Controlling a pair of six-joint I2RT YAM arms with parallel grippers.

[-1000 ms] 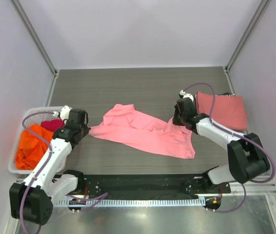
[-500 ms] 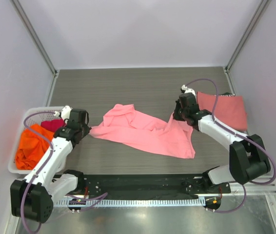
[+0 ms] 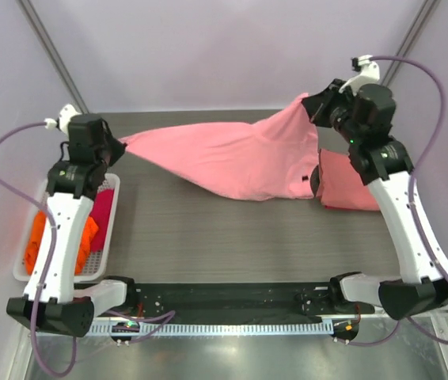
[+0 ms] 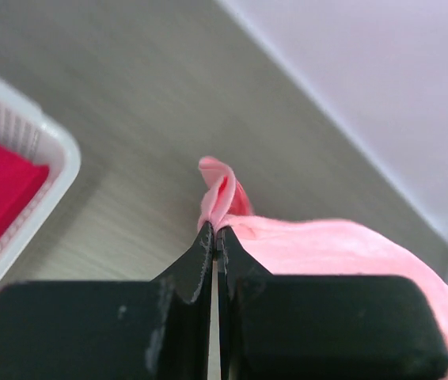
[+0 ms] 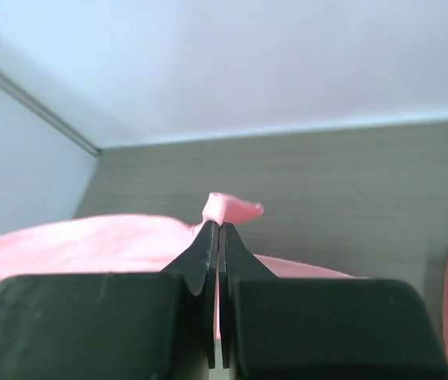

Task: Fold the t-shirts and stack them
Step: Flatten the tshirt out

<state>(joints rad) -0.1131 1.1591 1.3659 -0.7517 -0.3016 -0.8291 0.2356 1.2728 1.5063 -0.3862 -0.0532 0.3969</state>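
Both arms are raised with the light pink t-shirt (image 3: 232, 158) stretched between them. The left gripper (image 4: 213, 229) is pinched tight on 1 bunched corner, and the right gripper (image 5: 214, 226) is clamped the same way on the opposite corner. The cloth hangs as a slack sheet above the table (image 3: 208, 245), its lower hem drooping toward the right. Whether that hem touches the wood or the folded shirt there, I cannot tell from above.

The step in hand looks like spreading this shirt flat before folding. To do it well, the 2 grips should hold even tension (enough to take out the sag, not so much that a corner slips free). They should then descend together, so the trailing hem lands first and the body lays out smooth. It should land on bare wood, short of the salmon-red t-shirt (image 3: 358, 186), which lies folded near the right edge and seems to be the start of the stack.

The white basket (image 3: 107, 253) sits at the left, beside the left arm. It holds 2 more shirts, an orange t-shirt (image 3: 36, 237) and a magenta t-shirt (image 3: 101, 207), both crumpled and not yet folded.
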